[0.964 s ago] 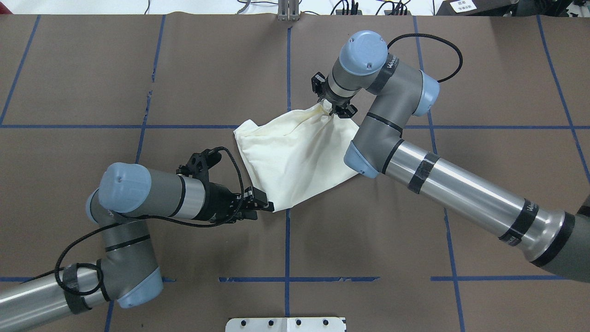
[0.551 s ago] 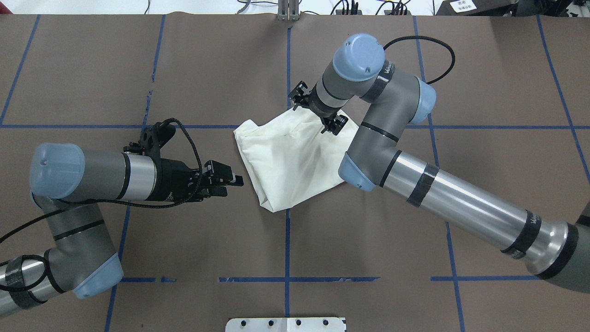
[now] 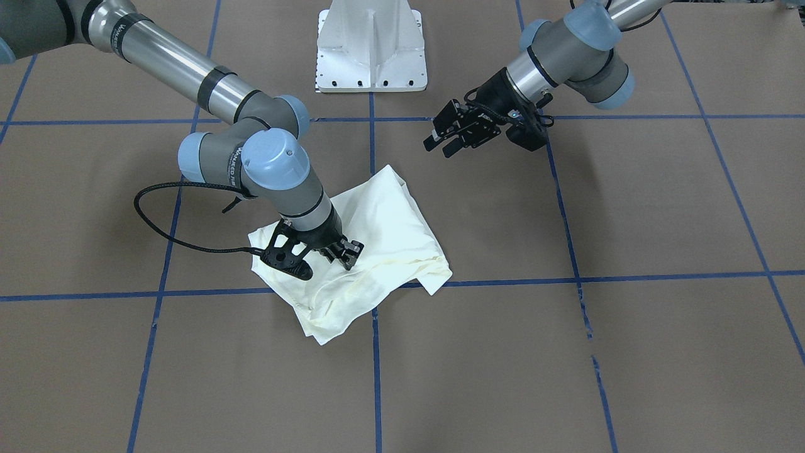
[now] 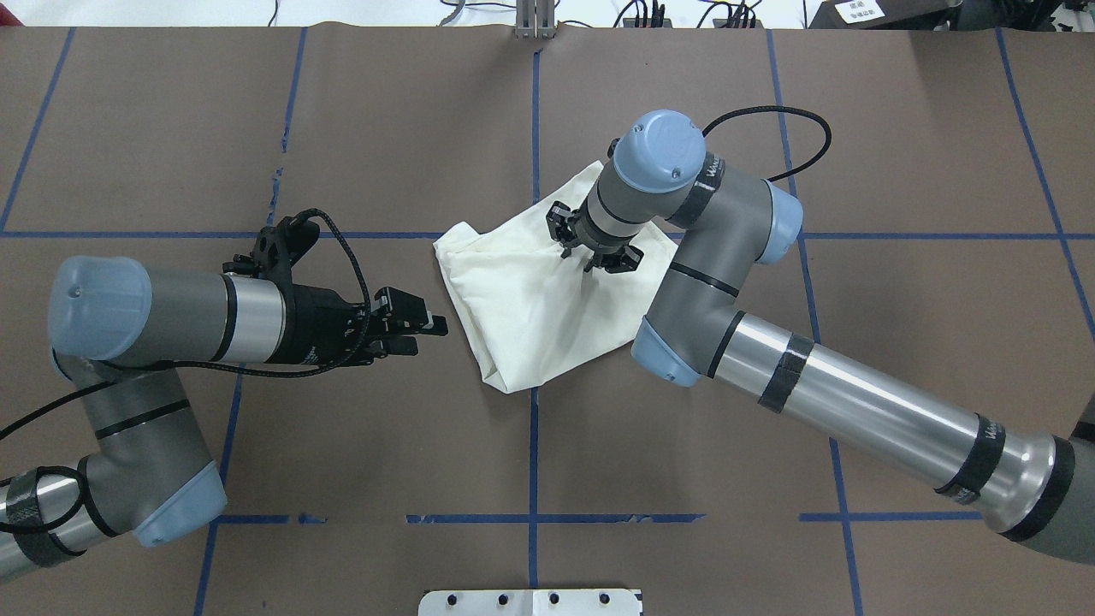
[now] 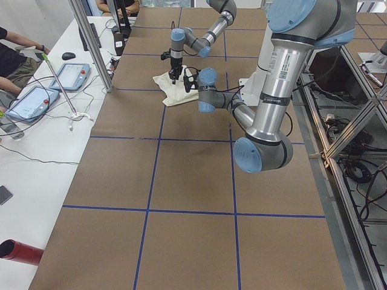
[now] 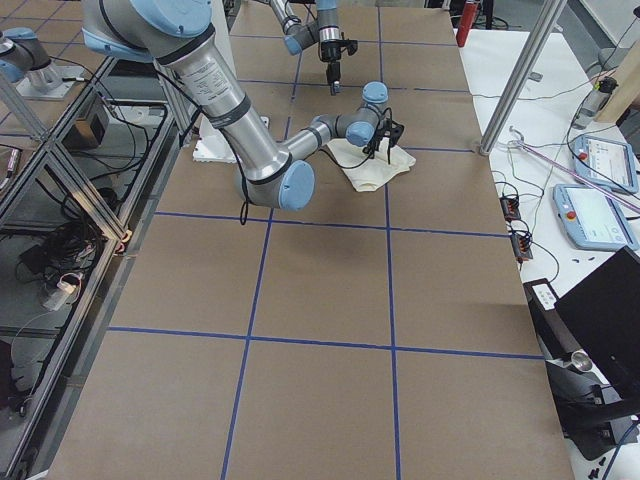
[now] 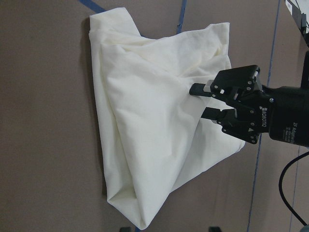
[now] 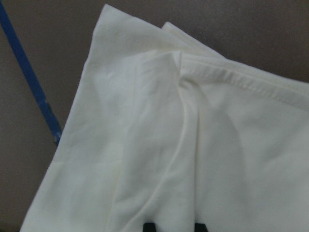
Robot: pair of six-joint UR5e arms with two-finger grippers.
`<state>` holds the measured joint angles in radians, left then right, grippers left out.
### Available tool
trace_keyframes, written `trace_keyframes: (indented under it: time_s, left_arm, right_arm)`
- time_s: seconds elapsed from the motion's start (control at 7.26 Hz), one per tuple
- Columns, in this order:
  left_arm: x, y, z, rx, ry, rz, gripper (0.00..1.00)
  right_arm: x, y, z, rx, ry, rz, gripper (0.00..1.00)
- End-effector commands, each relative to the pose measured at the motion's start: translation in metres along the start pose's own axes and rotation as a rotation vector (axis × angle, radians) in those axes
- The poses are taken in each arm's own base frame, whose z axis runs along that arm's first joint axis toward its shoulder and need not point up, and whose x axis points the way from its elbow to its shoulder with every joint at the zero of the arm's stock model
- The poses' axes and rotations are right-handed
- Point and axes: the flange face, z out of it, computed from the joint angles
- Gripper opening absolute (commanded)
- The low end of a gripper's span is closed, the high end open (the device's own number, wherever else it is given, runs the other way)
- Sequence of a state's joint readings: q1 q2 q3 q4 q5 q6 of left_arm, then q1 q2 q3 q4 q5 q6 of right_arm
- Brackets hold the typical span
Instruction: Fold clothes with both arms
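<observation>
The cream shirt (image 4: pixel 530 308) lies as a loosely folded bundle at the table's middle, plain side up, its print hidden. It also shows in the front view (image 3: pixel 390 214) and fills the right wrist view (image 8: pixel 159 135). My right gripper (image 4: pixel 588 257) points down over the shirt's far part, part open and closing, fingertips just above or on the cloth, nothing between them; it shows in the front view (image 3: pixel 341 255) and the left wrist view (image 7: pixel 206 101). My left gripper (image 4: pixel 425 334) is open and empty, tilted down, a short way left of the shirt; it also shows in the front view (image 3: pixel 440 146).
The brown table cover (image 4: pixel 770 445) carries a blue tape grid. The white pedestal base (image 3: pixel 371 50) stands at the robot's side. The right arm's black cable (image 3: pixel 163 233) loops beside the shirt. An operators' table with tablets (image 5: pixel 36 99) runs along the far side.
My left gripper rose from beside the shirt's near corner and drew back left. My right gripper moved over the shirt's middle, came down to the cloth and began to close.
</observation>
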<state>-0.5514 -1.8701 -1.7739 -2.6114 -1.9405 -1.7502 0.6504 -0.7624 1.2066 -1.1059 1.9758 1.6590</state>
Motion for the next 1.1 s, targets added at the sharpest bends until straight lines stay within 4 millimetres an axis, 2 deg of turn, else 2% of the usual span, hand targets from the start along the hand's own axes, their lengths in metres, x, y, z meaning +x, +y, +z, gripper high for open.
trace_keyframes:
  time_s: [0.0, 0.28, 0.55, 0.83, 0.96]
  left_arm:
    - [-0.001, 0.000, -0.001, 0.001, -0.003, -0.001, 0.62]
    - [-0.005, -0.002, 0.000, 0.004, -0.009, -0.004, 0.62]
    - [-0.006, -0.003, 0.001, 0.005, -0.012, -0.005, 0.62]
    - [-0.004, -0.003, -0.002, 0.008, -0.016, -0.010, 0.62]
    - [-0.001, -0.003, -0.002, 0.011, -0.028, -0.016, 0.62]
  right_arm:
    - [-0.041, -0.024, 0.010, 0.051, 0.029, -0.011, 0.00]
    - [-0.054, -0.042, 0.001, 0.087, 0.024, -0.010, 0.00]
    - [-0.046, -0.053, 0.004, 0.098, 0.041, 0.015, 0.00]
    - [-0.028, -0.089, -0.002, 0.134, 0.104, 0.091, 0.00]
    - [-0.019, -0.115, -0.015, 0.156, 0.105, 0.124, 0.00]
